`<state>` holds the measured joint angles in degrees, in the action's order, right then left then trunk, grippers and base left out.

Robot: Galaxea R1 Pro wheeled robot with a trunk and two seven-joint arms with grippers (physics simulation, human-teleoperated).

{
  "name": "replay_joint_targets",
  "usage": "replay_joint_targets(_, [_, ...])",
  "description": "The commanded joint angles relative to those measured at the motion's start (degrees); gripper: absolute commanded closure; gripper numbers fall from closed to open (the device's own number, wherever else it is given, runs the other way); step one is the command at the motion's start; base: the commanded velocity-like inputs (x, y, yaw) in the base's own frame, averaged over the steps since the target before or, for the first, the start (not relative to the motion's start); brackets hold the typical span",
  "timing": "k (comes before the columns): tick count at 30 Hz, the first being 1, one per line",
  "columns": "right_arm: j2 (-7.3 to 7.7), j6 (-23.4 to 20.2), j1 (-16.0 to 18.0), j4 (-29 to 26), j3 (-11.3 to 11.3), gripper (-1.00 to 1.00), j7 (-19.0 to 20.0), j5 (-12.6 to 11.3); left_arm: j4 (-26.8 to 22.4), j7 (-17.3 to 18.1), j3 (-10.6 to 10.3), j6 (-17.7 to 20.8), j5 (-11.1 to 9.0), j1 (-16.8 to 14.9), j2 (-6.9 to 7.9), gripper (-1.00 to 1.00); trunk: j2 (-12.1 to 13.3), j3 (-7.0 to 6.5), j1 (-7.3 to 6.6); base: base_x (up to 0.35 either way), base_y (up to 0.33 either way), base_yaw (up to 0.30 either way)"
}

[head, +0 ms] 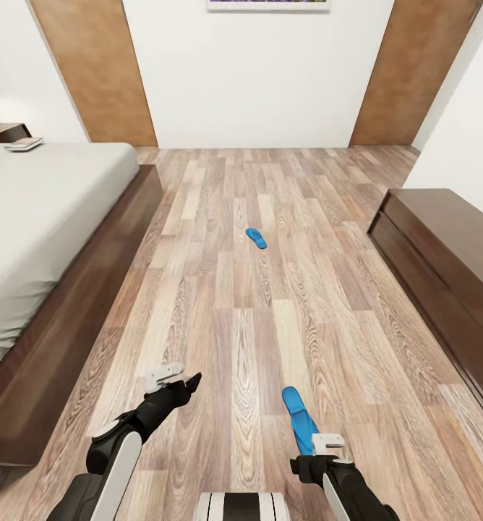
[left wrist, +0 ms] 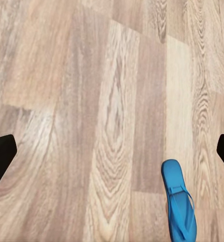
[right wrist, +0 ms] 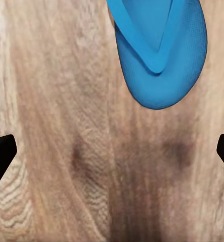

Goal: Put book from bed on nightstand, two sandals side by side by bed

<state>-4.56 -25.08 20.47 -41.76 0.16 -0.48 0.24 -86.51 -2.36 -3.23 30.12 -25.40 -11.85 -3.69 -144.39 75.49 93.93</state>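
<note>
right wrist view has the near sandal (right wrist: 159, 55) just ahead of the right hand (right wrist: 112, 151), past its wide-spread fingertips (right wrist: 2, 156), which show only as dark corners at the picture's two sides with bare floor (right wrist: 56, 101) between them; the hand has hold of nothing. the step in hand looks like the pick-up of this sandal. to do it well, i judge the hand should move forward until the sole sits squarely between the fingers, then drop low enough to catch the thin edge, since a flat flip-flop gives little to pinch and a shallow grip may slide off. closing across the narrow width, not along its length, seems the safer choice.

in the head view the right hand (head: 321, 452) sits touching or just behind the toe end of that sandal (head: 298, 418), which stretches away from it. the left hand (head: 175, 382) hovers beside, also wide open and empty, and in its own wrist view the same sandal (left wrist: 179, 206) lies off toward one finger.

the second sandal (head: 256, 237) lies well ahead of both hands on the floor. the bed (head: 46, 217) runs along the left hand's side, with what may be the book (head: 24, 145) at its far end, near the nightstand (head: 3, 132).
</note>
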Motion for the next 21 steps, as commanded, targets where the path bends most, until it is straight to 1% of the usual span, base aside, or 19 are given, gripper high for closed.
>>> replay_joint_targets(1, [-0.01,-0.3,0.0,-0.1,0.0,-1.0,-0.1,0.0,-0.1,-0.2,0.0,0.3,-0.5,0.0,-0.01,-1.0,0.0,0.04,-0.01,0.0,0.0,0.0])
replay_joint_targets(7, [-0.01,-0.3,0.0,-0.1,0.0,-1.0,-0.1,0.0,-0.1,-0.1,0.1,0.2,-0.6,0.0,0.0,-1.0,0.0,0.04,-0.01,0.027,0.0,0.0])
replay_joint_targets(14, [-0.01,-0.3,0.0,-0.1,0.0,-1.0,-0.1,0.0,0.1,-0.1,0.1,0.0,-0.6,0.0,0.03,-1.0,0.0,0.04,-0.01,0.183,0.0,0.0])
replay_joint_targets(21, [-0.01,-0.3,0.0,-0.1,0.0,-1.0,-0.1,0.0,0.1,-0.1,0.0,-2.7,-0.5,0.0,0.01,-1.0,0.0,0.04,-0.01,0.05,-0.001,0.0])
